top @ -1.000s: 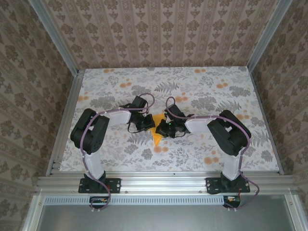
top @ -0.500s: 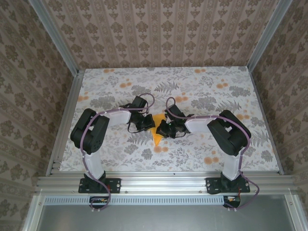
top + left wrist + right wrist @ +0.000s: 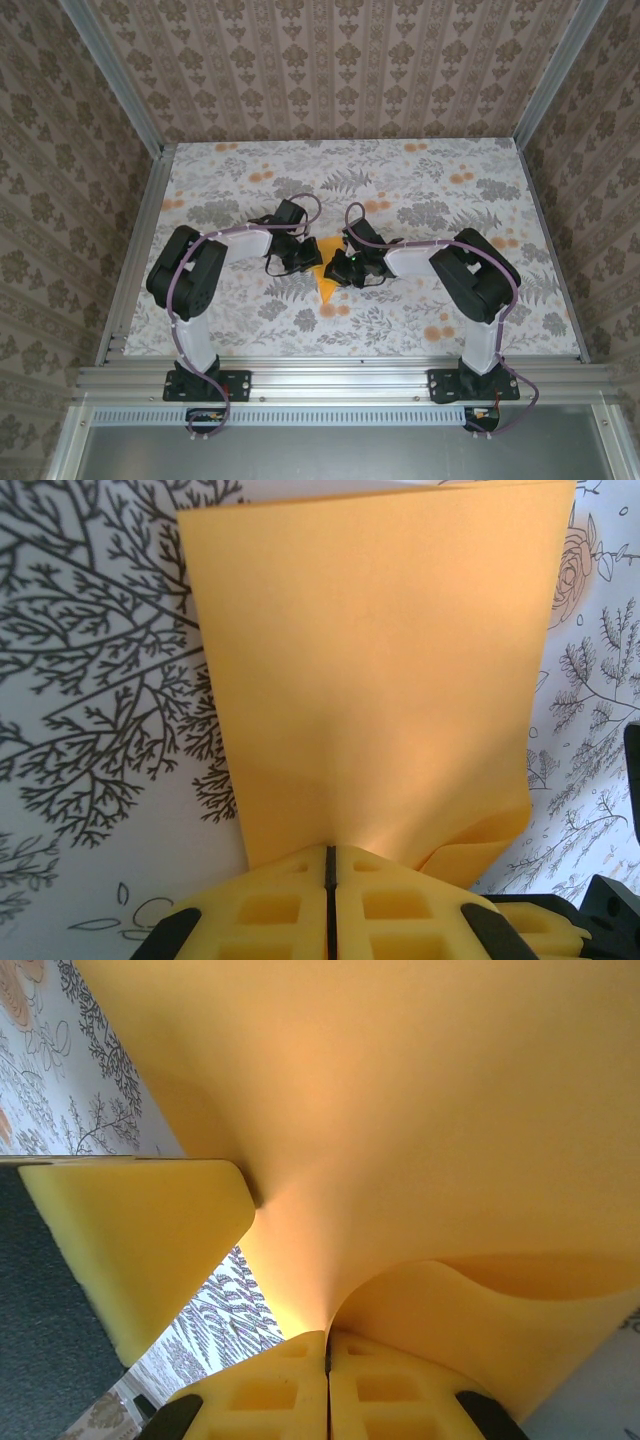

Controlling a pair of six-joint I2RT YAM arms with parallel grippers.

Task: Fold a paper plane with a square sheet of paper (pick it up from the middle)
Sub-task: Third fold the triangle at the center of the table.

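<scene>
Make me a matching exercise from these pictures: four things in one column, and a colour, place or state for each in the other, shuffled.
Column one:
1 left gripper
2 orange paper
3 table
4 back wall

Column two:
A grey leaf print with orange flowers
B shut on the paper's edge
C plain and bright, at the table's middle
D brown patterned stripes

Pairs: 1-B, 2-C, 3-A, 4-D
</scene>
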